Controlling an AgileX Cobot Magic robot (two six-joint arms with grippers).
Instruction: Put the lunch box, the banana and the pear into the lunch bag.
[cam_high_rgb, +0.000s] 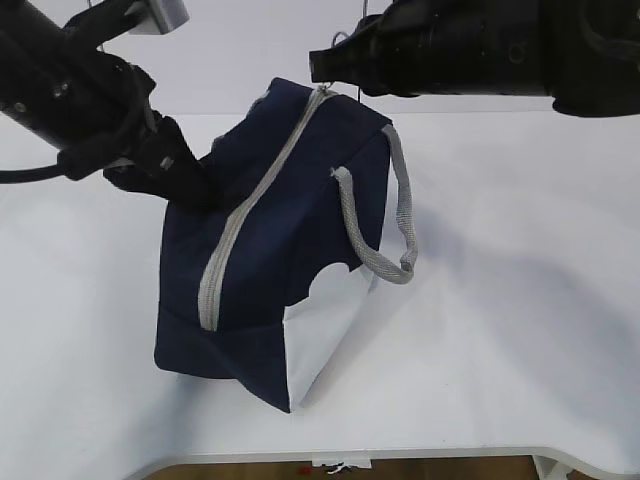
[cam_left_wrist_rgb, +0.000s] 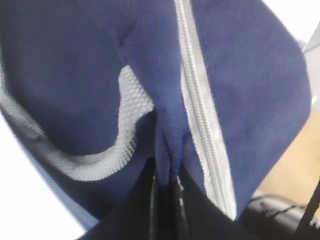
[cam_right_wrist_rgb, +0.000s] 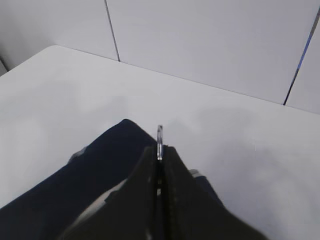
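The navy-blue lunch bag (cam_high_rgb: 270, 260) stands tilted on the white table, its grey zipper (cam_high_rgb: 240, 225) closed along the top. My left gripper (cam_high_rgb: 195, 188) is shut on a fold of the bag's navy fabric (cam_left_wrist_rgb: 167, 150) beside the zipper (cam_left_wrist_rgb: 200, 110), at the bag's left end. My right gripper (cam_high_rgb: 318, 68) is shut on the metal ring pull (cam_right_wrist_rgb: 159, 134) at the zipper's far end, with the ring sticking out past the fingertips (cam_right_wrist_rgb: 170, 155). A grey handle (cam_high_rgb: 400, 215) hangs on the bag's right side. The lunch box, banana and pear are out of view.
The white table (cam_high_rgb: 520, 330) stretches to the right and front of the bag, and its front edge (cam_high_rgb: 420, 455) runs along the bottom of the exterior view. A pale panelled wall (cam_right_wrist_rgb: 210, 40) stands behind the table.
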